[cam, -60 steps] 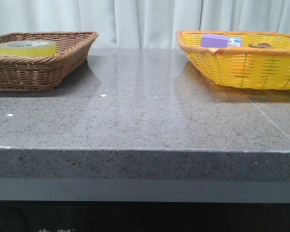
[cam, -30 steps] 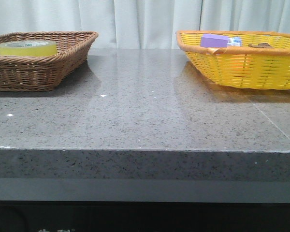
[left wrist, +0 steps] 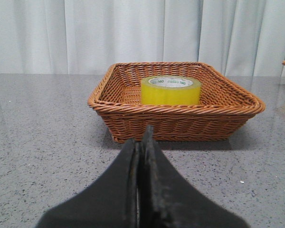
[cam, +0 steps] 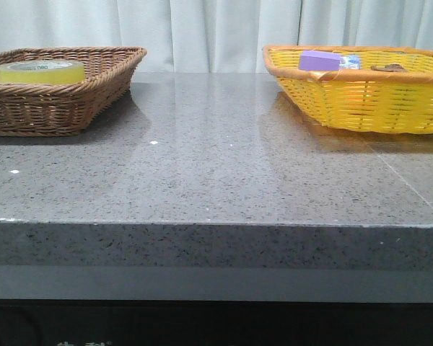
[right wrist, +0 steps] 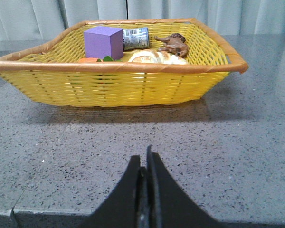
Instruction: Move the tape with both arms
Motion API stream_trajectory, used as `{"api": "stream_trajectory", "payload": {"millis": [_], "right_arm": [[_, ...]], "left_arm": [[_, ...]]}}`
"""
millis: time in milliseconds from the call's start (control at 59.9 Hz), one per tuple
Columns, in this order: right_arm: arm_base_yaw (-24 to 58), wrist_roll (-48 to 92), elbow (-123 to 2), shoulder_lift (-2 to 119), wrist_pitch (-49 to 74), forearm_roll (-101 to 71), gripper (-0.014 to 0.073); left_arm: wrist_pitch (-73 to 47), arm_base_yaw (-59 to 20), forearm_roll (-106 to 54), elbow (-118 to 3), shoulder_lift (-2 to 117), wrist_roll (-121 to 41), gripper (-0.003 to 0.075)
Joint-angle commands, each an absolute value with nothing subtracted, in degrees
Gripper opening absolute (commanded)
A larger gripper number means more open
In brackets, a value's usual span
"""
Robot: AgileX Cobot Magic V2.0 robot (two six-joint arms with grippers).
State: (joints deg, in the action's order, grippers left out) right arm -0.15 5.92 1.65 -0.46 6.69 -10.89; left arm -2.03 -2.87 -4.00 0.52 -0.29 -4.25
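The yellow tape roll (left wrist: 171, 90) lies flat in the brown wicker basket (left wrist: 175, 121), hole facing up, on the left side of the grey surface (cam: 216, 180). The left tool (left wrist: 141, 156) has its fingers pressed together, empty, low over the surface and aimed straight at that basket, so the roll lies dead ahead of it, beyond the near rim. The right tool (right wrist: 145, 178) is pressed together too, facing the yellow basket (right wrist: 118, 85) with its purple block (right wrist: 103, 42). The left arm is the nearer to the tape.
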Motion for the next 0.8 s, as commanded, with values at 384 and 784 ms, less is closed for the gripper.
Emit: {"api": "stream_trajectory", "payload": {"millis": [384, 784], "right_arm": [[0.67, -4.48, 0.08, -2.16, -2.80, -1.49, -0.0071], [0.55, -4.48, 0.08, -2.16, -6.41, -1.94, -0.0071]], "left_arm": [[2.64, -2.93, -4.57, 2.81, -1.41, -3.65, -0.0020], [2.64, -2.93, -4.57, 2.81, -1.41, -3.65, -0.0020]]}}
